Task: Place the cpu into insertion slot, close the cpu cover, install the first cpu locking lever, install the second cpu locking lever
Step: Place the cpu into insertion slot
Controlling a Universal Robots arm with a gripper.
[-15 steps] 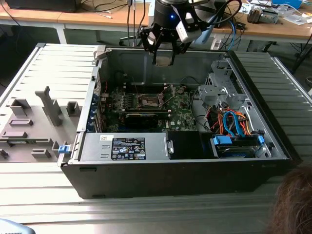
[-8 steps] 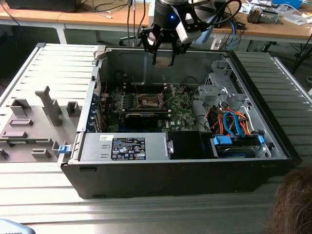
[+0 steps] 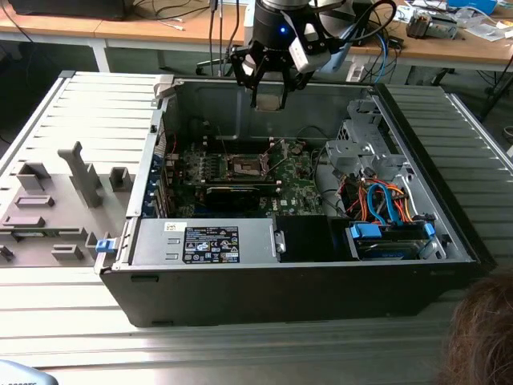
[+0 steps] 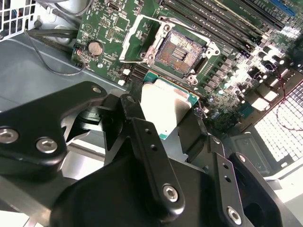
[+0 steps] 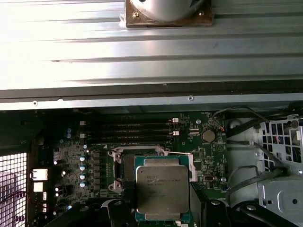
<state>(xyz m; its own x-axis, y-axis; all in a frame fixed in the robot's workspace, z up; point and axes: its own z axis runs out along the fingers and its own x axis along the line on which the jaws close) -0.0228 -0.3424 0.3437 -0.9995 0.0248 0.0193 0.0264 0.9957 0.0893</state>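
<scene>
My gripper hangs above the open computer case, over its rear wall, shut on the cpu. In both wrist views the cpu is a flat square chip with a silver-grey top, clamped between two black fingers. The insertion slot lies uncovered on the green motherboard, below the chip and apart from it. Its cpu cover, a thin silver frame, is flipped open beside the socket. In the first wrist view the held chip hides part of the insertion slot.
Long black memory slots run beside the socket. A silver drive cage with orange and blue cables fills the exterior view's right. A silver-grey power supply sits at the front. A grey fixture tray lies outside. A person's hair shows.
</scene>
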